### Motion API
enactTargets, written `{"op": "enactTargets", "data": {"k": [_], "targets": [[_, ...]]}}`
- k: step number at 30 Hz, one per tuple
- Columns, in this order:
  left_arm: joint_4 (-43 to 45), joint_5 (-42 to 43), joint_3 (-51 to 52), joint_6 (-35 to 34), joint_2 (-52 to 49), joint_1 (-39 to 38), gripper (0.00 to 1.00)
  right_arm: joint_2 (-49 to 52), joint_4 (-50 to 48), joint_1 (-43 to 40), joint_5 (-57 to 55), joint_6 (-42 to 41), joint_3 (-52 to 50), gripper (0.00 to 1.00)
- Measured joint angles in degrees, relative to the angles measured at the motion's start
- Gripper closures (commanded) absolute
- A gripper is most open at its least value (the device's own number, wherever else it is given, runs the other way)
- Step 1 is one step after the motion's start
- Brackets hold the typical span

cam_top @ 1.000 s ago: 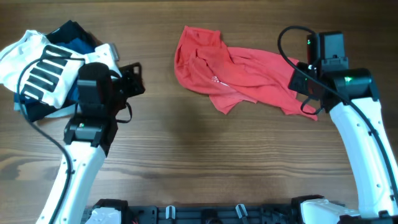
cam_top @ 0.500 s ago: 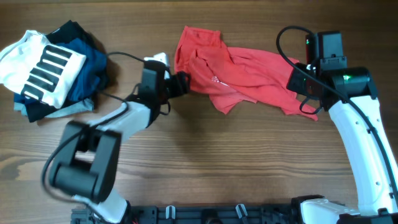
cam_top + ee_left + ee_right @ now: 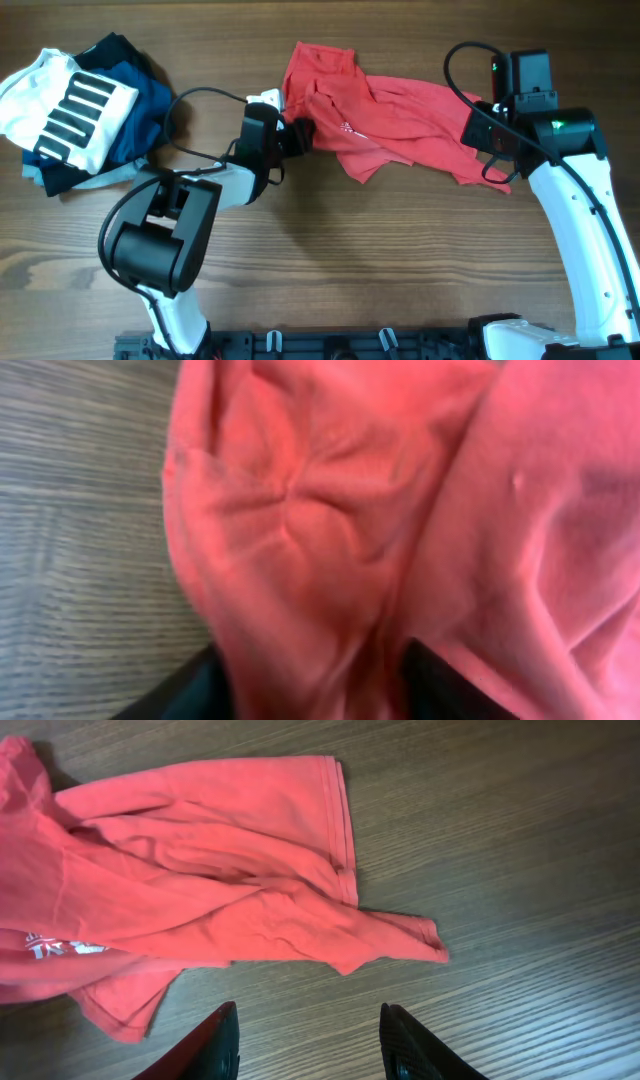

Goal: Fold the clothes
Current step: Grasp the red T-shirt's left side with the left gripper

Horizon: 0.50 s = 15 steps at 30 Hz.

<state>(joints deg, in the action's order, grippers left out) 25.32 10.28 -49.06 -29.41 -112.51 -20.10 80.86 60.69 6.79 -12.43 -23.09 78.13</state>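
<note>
We see a brown wood-grain worktop (image 3: 330, 250) spanning the whole overhead view. On its far half lies the crumpled red short-sleeved cotton T-shirt (image 3: 400, 115), stretched from the centre out to the right and not folded. At the far left corner sits a heap of clothes, a white garment with black stripes (image 3: 60, 105) lying on top of navy and blue garments (image 3: 150, 100), well apart from the shirt.

The left hand (image 3: 300, 133) reaches the shirt's left edge; in its wrist view red cloth fills most of the frame and a bunched fold sits between its two fingers, which stand apart. The right hand (image 3: 305, 1020) hangs above bare wood just beside the shirt's right end, fingers spread and touching nothing. White printed lettering (image 3: 60, 945) shows on the cloth nearer the shirt's left part.
</note>
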Motion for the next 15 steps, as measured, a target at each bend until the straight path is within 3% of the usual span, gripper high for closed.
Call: {"op": "enactTargets", "data": {"k": [1,8,15], "targets": [[0.02,0.0,0.0,-0.26,-0.13,-0.11,0.96,-0.02,0.02,0.0,0.0,0.02,0.0,0.54],[-1.29,0.07,0.0,-0.02,-0.15,-0.42,0.96,0.0,0.0,0.0,0.0,0.02,0.0,0.54],[-15.72,0.11,0.31,2.54,11.04,1.97,0.96,-0.02,-0.02,0.0,0.0,0.04,0.0,0.54]]}}
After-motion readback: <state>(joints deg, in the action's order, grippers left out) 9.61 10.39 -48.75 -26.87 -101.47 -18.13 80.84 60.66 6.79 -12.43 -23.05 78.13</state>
